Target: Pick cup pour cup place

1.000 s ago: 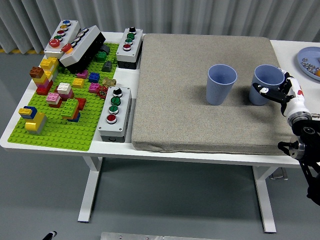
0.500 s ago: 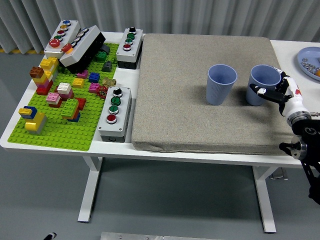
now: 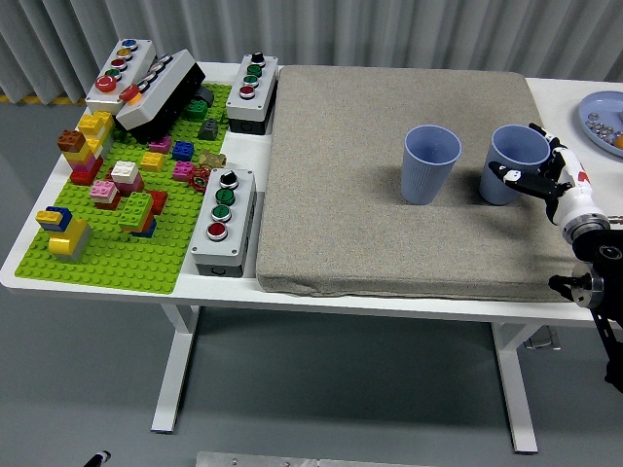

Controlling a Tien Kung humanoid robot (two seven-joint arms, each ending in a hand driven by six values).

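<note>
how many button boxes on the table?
4. Two at the far left corner: a grey one and a black tilted one. One by the mat's far left corner, one beside its left edge.

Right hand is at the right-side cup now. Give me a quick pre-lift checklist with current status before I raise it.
1. Right hand around the right cup: fingers wrap its near side, ok.
2. Grip firm enough to lift: cannot tell.
3. Right cup upright on the grey mat: ok.
4. Left cup upright, apart from the right cup: ok.
5. Contents of the right cup: cannot tell.
6. Mat between the cups clear for pouring: ok.
</note>
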